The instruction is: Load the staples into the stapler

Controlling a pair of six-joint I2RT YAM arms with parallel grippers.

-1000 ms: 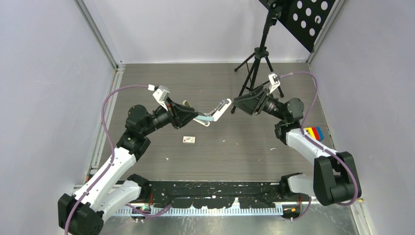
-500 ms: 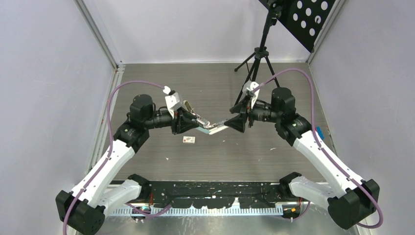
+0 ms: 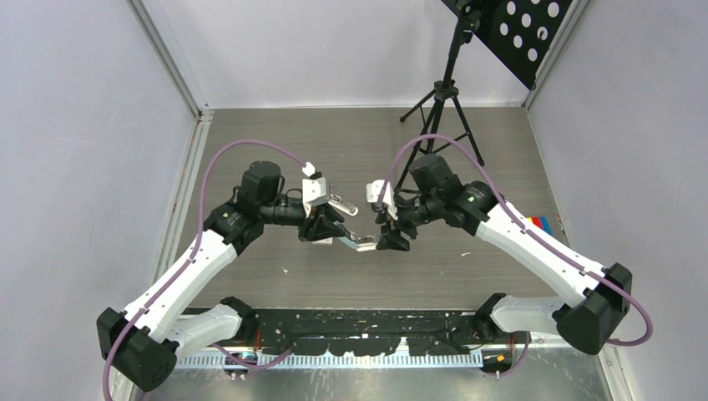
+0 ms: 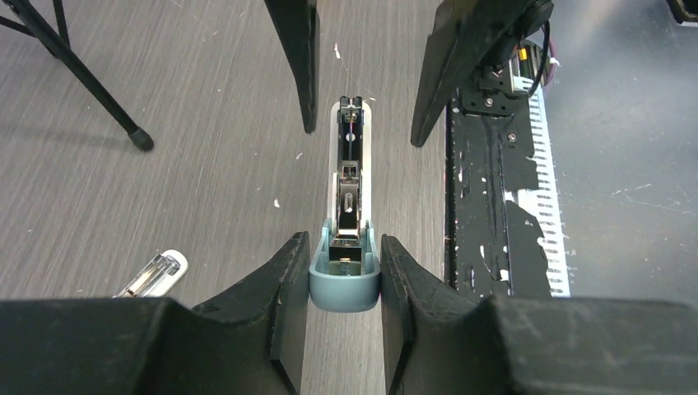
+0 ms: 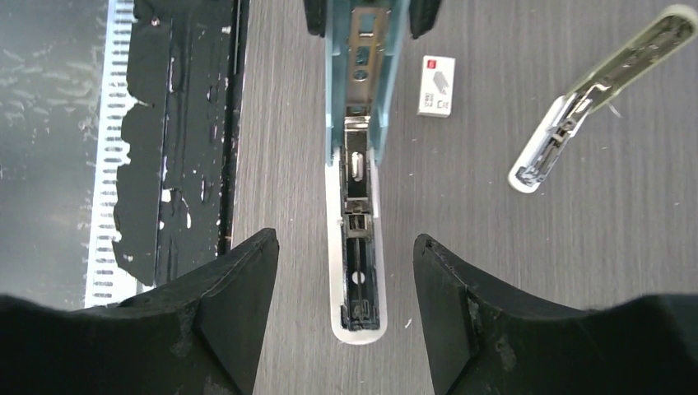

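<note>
1. Left gripper [image 4: 342,247]: closed on the rear end of the teal stapler [image 4: 349,197], with one finger pressed against each side of it.
2. Teal stapler: it is held lengthwise between the two arms near the middle of the table [image 3: 275,150]. Its metal magazine channel faces both wrist cameras. The front end has a pale rim and points toward the right arm.
3. Right gripper [image 5: 344,243]: open. Its fingers [image 5: 239,304] stand on either side of the stapler's front end, with a clear gap on each side and no contact visible.
4. Staple box [image 5: 436,85]: small, flat and white with a reddish mark. It lies on the table just beside the stapler's rear half, not touching it, near the left gripper. Whether it is open or shut cannot be told, and no staple strips show.
5. Second stapler [image 5: 593,90]: white-edged with its metal inside showing. It lies at an angle on the table beyond the box, away from both grippers.
6. Tripod [image 3: 438,109]: black, standing at the far side of the table behind the right arm.
</note>
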